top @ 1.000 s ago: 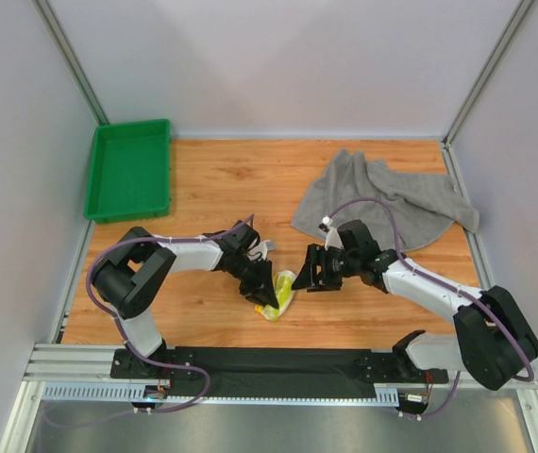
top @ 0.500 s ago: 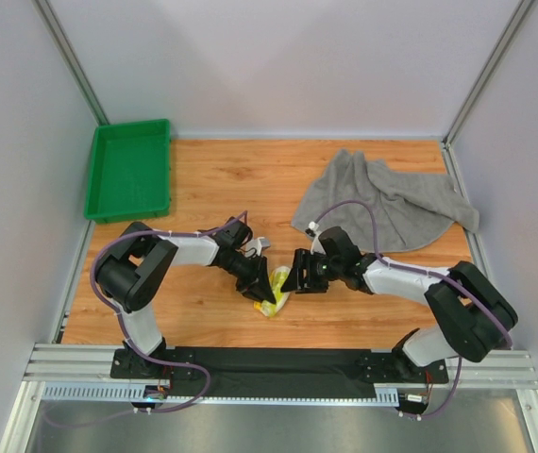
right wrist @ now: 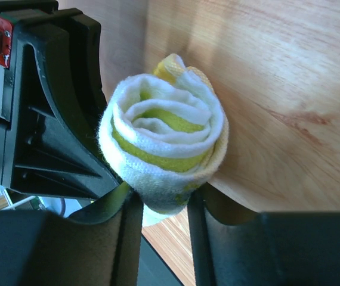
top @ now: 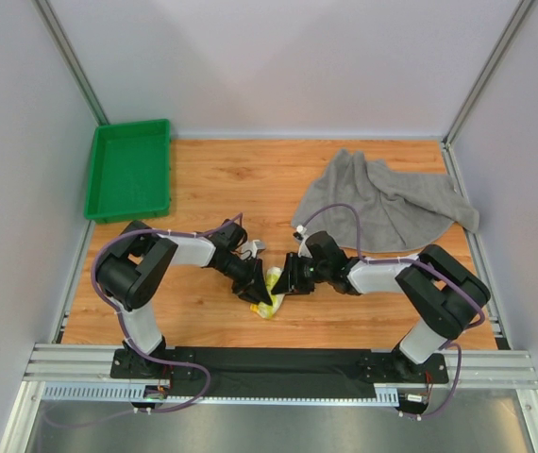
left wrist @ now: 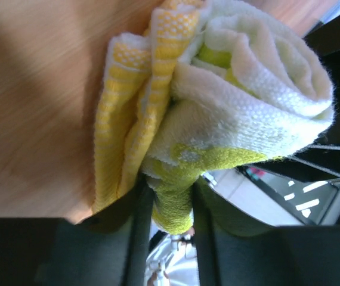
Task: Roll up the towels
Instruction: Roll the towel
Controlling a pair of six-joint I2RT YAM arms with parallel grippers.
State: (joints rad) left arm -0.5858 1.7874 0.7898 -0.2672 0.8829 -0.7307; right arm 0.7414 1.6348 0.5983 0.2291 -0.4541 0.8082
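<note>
We find the small towel rolled into a tight white-and-yellow spiral. It lies on the wooden tabletop toward 6 o'clock from its middle, between the two arms.

The left end effector reaches it from about 10 o'clock. In the left wrist view its fingers pinch a green fold hanging from the bottom of the roll, and yellow-checked layers bunch just beside the spiral.

The right end effector comes in from 3 o'clock, so the two nearly meet over the cloth. In the right wrist view the spiral end of the roll faces us, and its underside is nipped between the two fingers — both look pressed against the cloth. The black body of the other arm stands just beside the roll at 9 o'clock.

The grey towel lies crumpled and unrolled at 2 o'clock, right beside the right arm. A green tray sits at 10 o'clock, at the tabletop's far left corner.
</note>
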